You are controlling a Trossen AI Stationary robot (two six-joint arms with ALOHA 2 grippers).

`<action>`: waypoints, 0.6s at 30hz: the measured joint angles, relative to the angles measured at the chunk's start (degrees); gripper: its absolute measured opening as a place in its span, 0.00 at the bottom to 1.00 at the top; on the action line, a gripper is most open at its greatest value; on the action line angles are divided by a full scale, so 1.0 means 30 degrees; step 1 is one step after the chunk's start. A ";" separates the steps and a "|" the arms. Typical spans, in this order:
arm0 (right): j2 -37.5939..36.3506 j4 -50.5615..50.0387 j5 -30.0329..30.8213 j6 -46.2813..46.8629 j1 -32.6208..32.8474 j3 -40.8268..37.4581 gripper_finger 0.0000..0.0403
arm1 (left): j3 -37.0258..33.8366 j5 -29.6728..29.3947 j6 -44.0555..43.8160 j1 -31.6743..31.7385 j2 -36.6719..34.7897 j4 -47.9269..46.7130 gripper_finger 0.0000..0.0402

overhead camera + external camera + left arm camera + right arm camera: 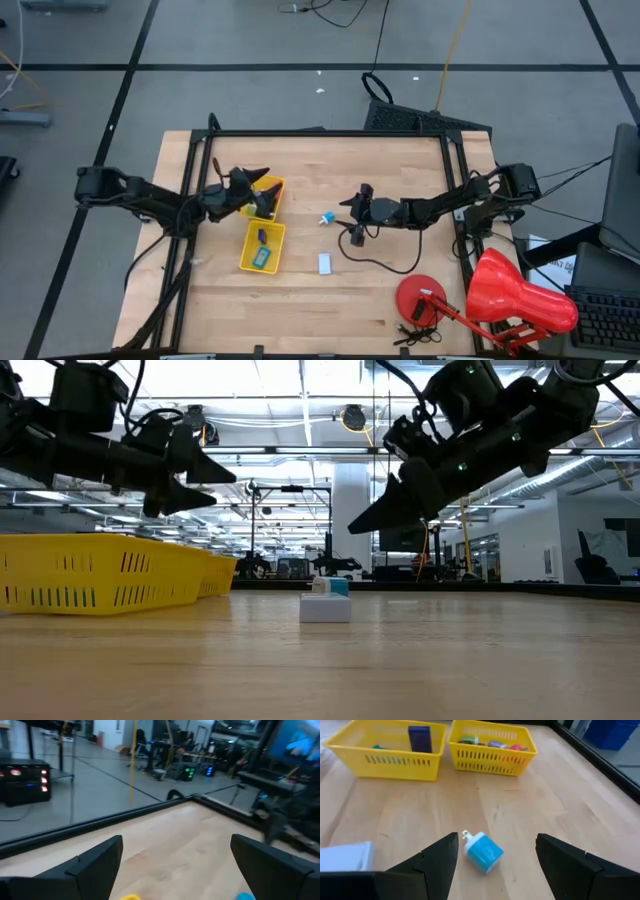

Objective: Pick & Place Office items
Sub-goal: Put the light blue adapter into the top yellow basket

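overhead, the left gripper (262,187) hangs over the upper of two yellow slotted plastic baskets, its dark fingers (95,865) spread wide apart with nothing between them. that upper yellow basket (492,751) holds several small office pieces, among them a green one (468,740), a purple one (496,744) and a pink-red one (516,747), lying together on its floor. the lower yellow basket (263,247), just beside the first and touching it corner to corner, carries a dark blue upright block (419,738) and a teal flat piece (261,257). the right gripper (345,203) sits near the middle of the pale wooden table (330,305), lifted off the surface, its two fingers (437,857) held apart and empty. on the wood directly in front of those fingers lies a small blue-and-white plug-like piece (483,851), on its side with its metal prongs pointing toward the baskets; it touches neither finger. a white flat rectangular block (325,263) rests on the table nearer the front edge, apart from the blue-and-white piece and to the right of the lower basket. a large red desk lamp (500,295) with a round red base stands at the table's front right corner, well apart from both grippers.
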 joint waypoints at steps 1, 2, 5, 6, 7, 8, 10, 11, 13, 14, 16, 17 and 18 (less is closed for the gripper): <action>0.0045 0.0083 -0.0004 0.0015 -0.0105 0.0000 0.63 | 0.0000 0.0147 -0.0151 -0.0079 -0.0114 -0.0002 0.93; 0.0246 0.0453 0.0002 0.0037 -0.0234 0.0000 0.63 | 0.0000 0.0147 -0.0370 -0.0185 -0.0193 -0.0022 0.93; 0.1273 0.1912 -0.0285 0.0298 -0.0594 0.0006 0.63 | 0.0000 0.0176 -0.0453 -0.0346 -0.0225 -0.0064 0.93; 0.1684 0.2563 -0.0812 0.0345 -0.0724 0.0000 0.63 | 0.0000 0.0176 -0.0487 -0.0403 -0.0221 -0.0085 0.93; 0.2229 0.3292 -0.1366 0.0396 -0.0823 0.0043 0.63 | 0.0000 0.0171 -0.0502 -0.0444 -0.0218 -0.0089 0.93; 0.2859 0.3853 -0.1820 0.0389 -0.0897 0.0145 0.63 | 0.0000 0.0169 -0.0502 -0.0453 -0.0218 -0.0089 0.93; 0.3974 0.4109 -0.2067 0.0125 -0.1002 0.0292 0.63 | 0.0000 0.0190 -0.0529 -0.0472 -0.0218 -0.0102 0.93; 0.4397 0.3982 -0.2133 -0.0038 -0.1078 0.0335 0.63 | 0.0000 0.0192 -0.0615 -0.0467 -0.0218 -0.0117 0.93; 0.5233 0.4149 -0.2469 -0.0205 -0.1279 0.0764 0.63 | 0.0000 0.0191 -0.0907 -0.0465 -0.0218 -0.0191 0.93; 0.5564 0.4299 -0.2803 -0.0193 -0.1404 0.0922 0.63 | 0.0000 0.0191 -0.0942 -0.0465 -0.0218 -0.0279 0.93; 0.6062 0.4243 -0.3440 0.0023 -0.1626 0.1146 0.63 | 0.0000 0.0191 -0.0990 -0.0465 -0.0218 -0.0556 0.93; 0.6367 0.4240 -0.3730 0.0084 -0.1711 0.1266 0.63 | 0.0000 0.0194 -0.0993 -0.0472 -0.0218 -0.0727 0.93; 0.6653 0.4280 -0.4036 0.0106 -0.1769 0.1424 0.63 | 0.0000 0.0192 -0.1004 -0.0465 -0.0218 -0.0874 0.93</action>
